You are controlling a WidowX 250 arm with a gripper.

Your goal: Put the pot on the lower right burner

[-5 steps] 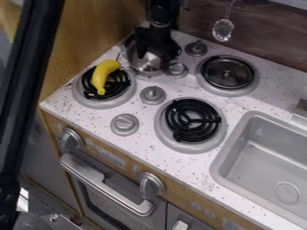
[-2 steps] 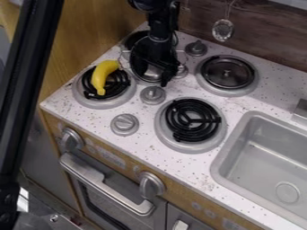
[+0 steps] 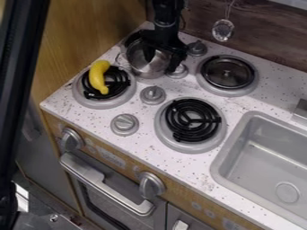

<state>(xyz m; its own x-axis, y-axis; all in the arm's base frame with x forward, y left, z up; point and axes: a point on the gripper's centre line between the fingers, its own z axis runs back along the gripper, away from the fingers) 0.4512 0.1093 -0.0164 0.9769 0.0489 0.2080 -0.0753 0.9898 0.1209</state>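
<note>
Evidently, the step in hand is taking hold of the metal pot (image 3: 146, 61), which sits at the far left of the stove. The black gripper (image 3: 162, 64) hangs over it, released, its fingers apart: one above the pot's inside, the other by its right side. Whether either touches metal, one cannot tell. A sound grip would pinch the wall squarely, well below the rim, so the pot doesn't swivel or slip. It should then rise straight up, clearing the small knob (image 3: 153, 94) before travelling to the near right burner (image 3: 190, 120). The banana (image 3: 98, 77) on the near left burner deserves a wide berth.
</note>
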